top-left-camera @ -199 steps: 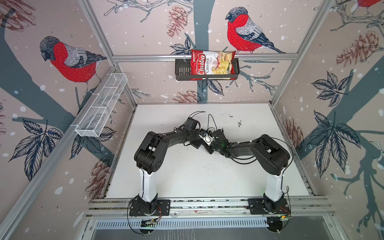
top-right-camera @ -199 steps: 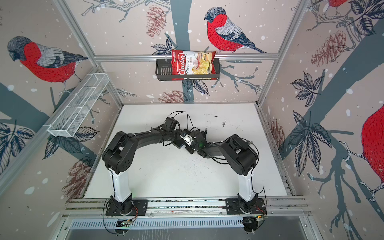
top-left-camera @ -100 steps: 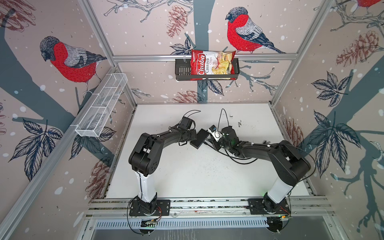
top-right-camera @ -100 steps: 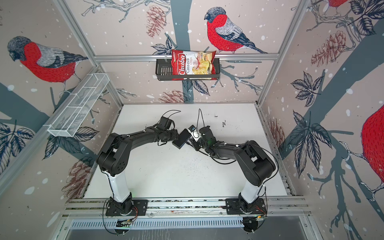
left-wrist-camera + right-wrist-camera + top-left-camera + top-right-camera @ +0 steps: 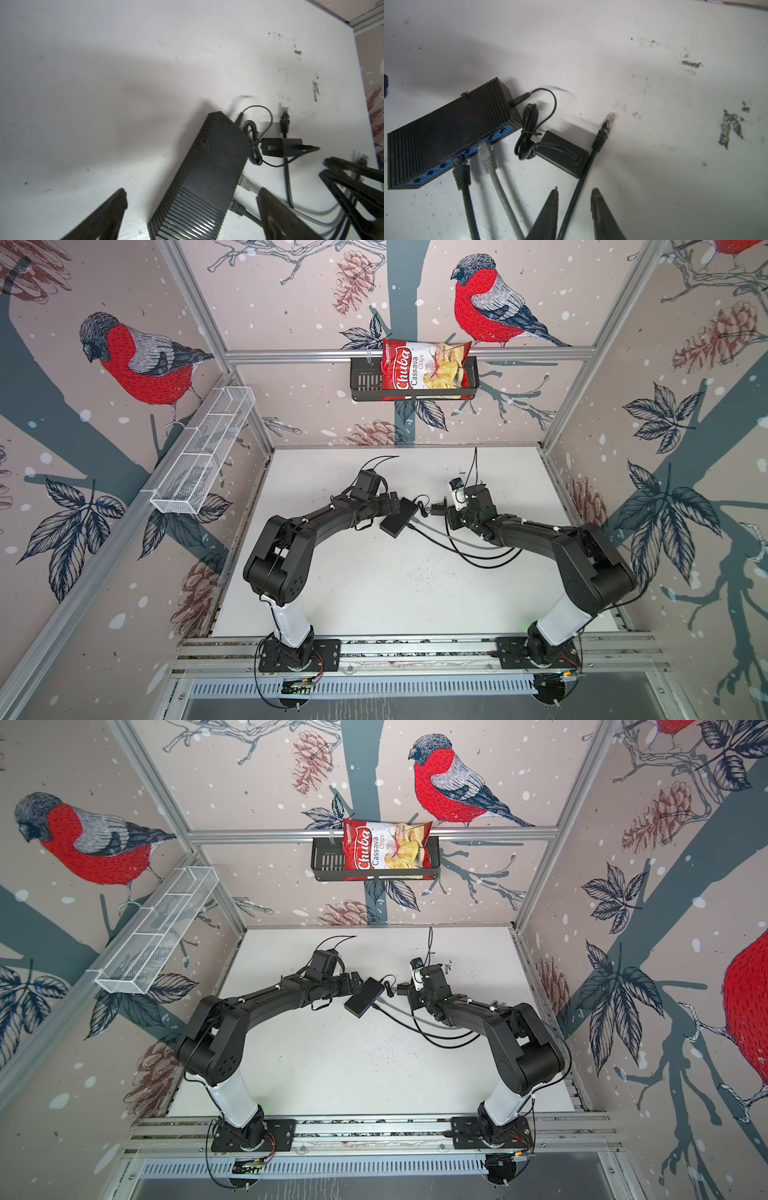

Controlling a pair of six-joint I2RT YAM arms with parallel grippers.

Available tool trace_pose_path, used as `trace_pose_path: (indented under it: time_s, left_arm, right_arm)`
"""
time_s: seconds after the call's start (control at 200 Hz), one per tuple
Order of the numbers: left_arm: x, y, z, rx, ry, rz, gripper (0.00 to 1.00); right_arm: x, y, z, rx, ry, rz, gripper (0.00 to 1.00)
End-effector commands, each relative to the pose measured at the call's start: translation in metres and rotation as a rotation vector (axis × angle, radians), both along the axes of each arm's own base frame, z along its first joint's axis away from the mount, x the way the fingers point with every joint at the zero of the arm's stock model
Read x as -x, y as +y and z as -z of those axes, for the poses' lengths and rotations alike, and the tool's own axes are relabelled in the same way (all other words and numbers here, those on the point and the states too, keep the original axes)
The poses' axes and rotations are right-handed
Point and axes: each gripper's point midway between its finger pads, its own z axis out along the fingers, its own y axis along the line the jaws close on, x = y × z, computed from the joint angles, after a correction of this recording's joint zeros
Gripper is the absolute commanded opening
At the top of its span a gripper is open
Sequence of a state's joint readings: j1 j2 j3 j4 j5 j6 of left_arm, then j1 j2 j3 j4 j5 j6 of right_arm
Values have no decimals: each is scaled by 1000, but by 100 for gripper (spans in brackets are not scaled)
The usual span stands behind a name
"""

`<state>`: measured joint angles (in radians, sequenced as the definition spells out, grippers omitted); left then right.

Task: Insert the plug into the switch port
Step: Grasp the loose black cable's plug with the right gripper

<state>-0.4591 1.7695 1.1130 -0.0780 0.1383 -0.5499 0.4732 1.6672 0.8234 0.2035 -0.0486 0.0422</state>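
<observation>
While the right claw hangs narrowly parted over the black cable, gripping nothing, item one is the loose plug, on the counter just beside the adapter block: pinch it close behind the boot. Left claw: wide, straddling the switch; best closed to brace it. Blue ports near the corner look free; aim there, square-on.

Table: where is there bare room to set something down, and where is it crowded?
Free: the near table between left arm and right arm, this side of the switch; also the far strip by the back wall. Crowded: right of the switch, adapter and cables.
</observation>
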Motion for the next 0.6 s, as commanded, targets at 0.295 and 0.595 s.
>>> trace_pose_path:
  time_s: [0.295, 0.595]
  left_arm:
    - [-1, -15, -11, 91, -49, 51, 96]
    - [0, -14, -10, 94, -48, 51, 96]
  right_arm:
    - [-22, 1, 28, -3, 99, 82, 28]
    - [-55, 11, 48, 68, 123, 110, 28]
